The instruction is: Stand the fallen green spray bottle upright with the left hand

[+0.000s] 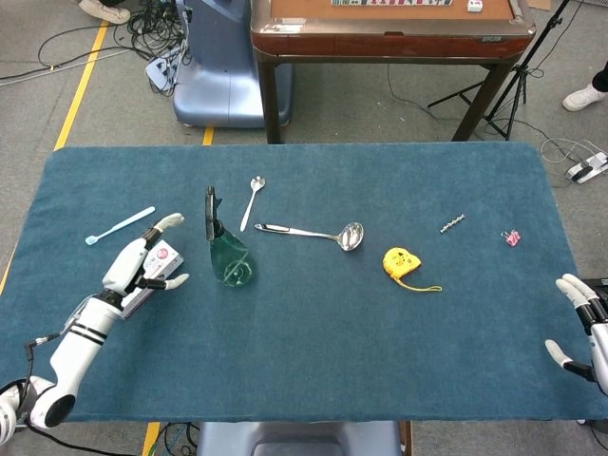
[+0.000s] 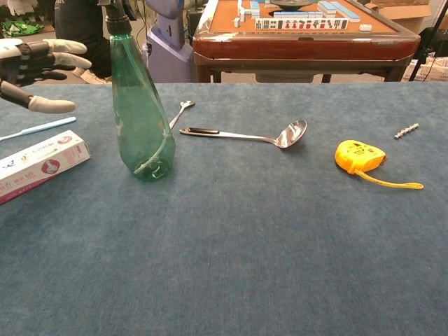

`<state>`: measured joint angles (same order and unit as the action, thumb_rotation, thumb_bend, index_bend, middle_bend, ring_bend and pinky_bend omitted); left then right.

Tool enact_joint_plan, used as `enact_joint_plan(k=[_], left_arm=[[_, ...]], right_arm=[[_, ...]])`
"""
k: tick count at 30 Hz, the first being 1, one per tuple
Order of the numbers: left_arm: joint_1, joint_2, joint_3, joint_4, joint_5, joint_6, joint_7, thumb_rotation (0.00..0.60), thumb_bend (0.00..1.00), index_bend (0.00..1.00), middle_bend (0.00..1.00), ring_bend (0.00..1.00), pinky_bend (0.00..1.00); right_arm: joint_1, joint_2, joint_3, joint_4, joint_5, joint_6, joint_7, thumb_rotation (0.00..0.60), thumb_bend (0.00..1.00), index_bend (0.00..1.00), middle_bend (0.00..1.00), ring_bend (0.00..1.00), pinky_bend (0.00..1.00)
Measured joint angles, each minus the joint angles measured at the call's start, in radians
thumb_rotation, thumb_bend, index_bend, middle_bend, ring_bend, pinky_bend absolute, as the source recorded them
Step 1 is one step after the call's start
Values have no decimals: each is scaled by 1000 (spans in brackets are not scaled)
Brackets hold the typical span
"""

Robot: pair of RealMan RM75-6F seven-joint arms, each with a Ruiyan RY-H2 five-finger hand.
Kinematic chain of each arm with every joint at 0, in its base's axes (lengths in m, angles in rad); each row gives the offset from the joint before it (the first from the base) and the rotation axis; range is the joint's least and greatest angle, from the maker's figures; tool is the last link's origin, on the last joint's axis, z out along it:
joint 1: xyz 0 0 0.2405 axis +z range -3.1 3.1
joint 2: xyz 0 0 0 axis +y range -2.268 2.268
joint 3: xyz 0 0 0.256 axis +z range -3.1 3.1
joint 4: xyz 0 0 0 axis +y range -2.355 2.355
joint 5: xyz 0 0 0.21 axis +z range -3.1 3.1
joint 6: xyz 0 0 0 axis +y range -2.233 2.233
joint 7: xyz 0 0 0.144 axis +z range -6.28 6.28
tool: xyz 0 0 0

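Chest view: green spray bottle (image 2: 141, 112) upright, nozzle up.

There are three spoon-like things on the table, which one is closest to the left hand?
The light blue toothbrush, lying just beyond the left hand. The small metal spoon and the ladle both lie past the green spray bottle.

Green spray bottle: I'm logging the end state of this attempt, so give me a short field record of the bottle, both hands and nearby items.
bottle: green spray bottle stands upright on the blue table, nothing touching it
left hand: left hand open, apart from the bottle, above the white carton
right hand: right hand open at the table's right edge, holding nothing
nearby: ladle and small spoon beyond the bottle; yellow tape measure further right
task state: bottle upright, released
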<state>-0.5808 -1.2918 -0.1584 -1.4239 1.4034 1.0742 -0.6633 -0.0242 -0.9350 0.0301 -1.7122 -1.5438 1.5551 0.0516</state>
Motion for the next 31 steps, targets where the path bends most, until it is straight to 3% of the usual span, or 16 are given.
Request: enact_joint_plan(k=[10,19,31], left_arm=[[133,66,27,-65,-24,176,190,600,236,124,102,32,0],[274,154,83,-178,-36,298,383,600,236,131,102,35,0],[403,180,156,-316,75,461,575,600,237,150,102,37,0]], right_arm=[[19,-5,-5,13,0,-42,21,600,206,144,143,123,142],[34,-11,-13,12,-12,-68,22,600,206,144,151,123,142],[48,-49,-16,9,-40,-65,-24,600,206,144,154,123,141]])
